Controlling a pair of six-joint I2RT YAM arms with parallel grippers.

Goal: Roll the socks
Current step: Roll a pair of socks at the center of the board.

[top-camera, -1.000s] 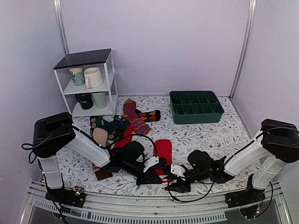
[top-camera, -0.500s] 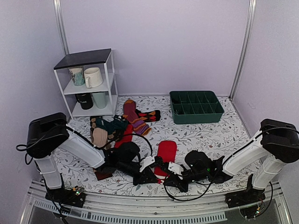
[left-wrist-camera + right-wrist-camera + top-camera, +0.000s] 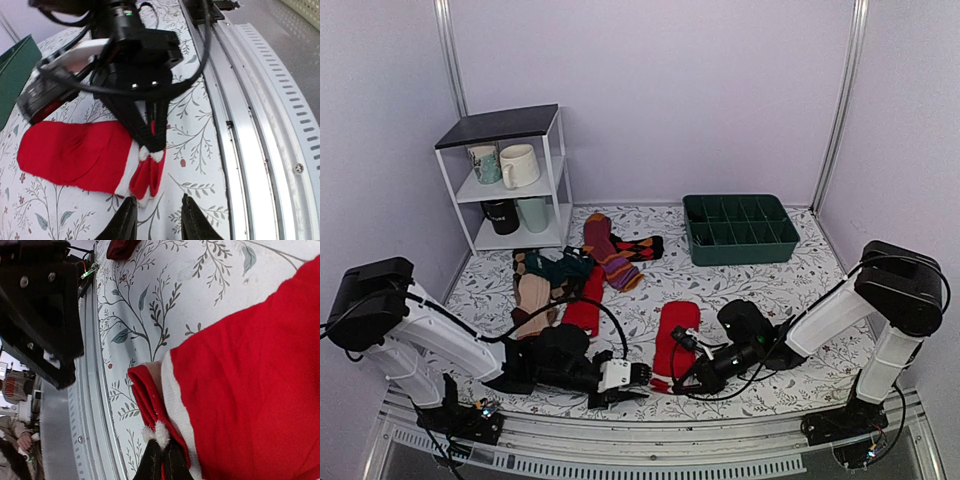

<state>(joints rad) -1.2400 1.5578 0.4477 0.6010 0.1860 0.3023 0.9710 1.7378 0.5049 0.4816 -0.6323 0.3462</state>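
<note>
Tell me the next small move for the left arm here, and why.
Probably ease the left gripper forward and close it on the folded cuff of the red sock. Its fingers are open and empty just short of that cuff, while the right gripper pinches it from the far side. A second grip there would likely let the roll start evenly.

Right tool (image 3: 671,383) blocks socks (image 3: 678,328) cuff; pile (image 3: 556,278) crowds left; tablecloth (image 3: 770,292) right open.

Matt red knit socks (image 3: 75,150), smooth floral-printed tablecloth (image 3: 200,130), ribbed satin metal rail (image 3: 260,150).
</note>
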